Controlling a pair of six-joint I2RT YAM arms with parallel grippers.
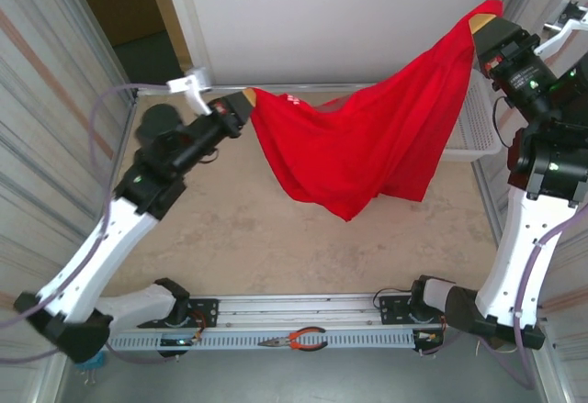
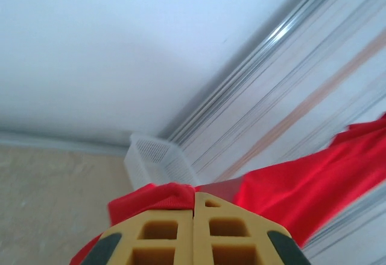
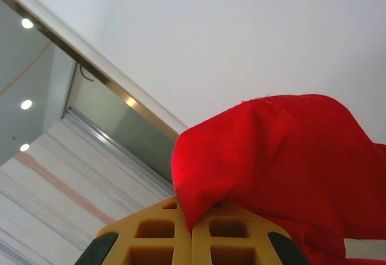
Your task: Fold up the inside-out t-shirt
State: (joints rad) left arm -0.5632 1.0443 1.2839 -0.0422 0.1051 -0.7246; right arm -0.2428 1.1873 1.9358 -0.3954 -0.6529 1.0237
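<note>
The inside-out t-shirt point(image 1: 367, 141), bright red and wrinkly, hangs stretched in the air between both arms, sagging to a point above the table's middle. My left gripper point(image 1: 246, 100) is shut on its left edge at the back left. In the left wrist view the yellow jaws of that gripper point(image 2: 194, 198) pinch a red fold, and the t-shirt point(image 2: 313, 183) runs off to the right. My right gripper point(image 1: 481, 25) is held higher at the back right, shut on the other end. In the right wrist view the t-shirt point(image 3: 283, 156) drapes over the right gripper point(image 3: 192, 220).
A white mesh basket point(image 1: 473, 128) stands at the table's right edge behind the hanging cloth, and the basket point(image 2: 154, 156) shows past the left jaws. Red-handled pliers point(image 1: 296, 339) lie on the front rail. Striped walls close in on both sides. The beige tabletop point(image 1: 230, 229) lies under the shirt.
</note>
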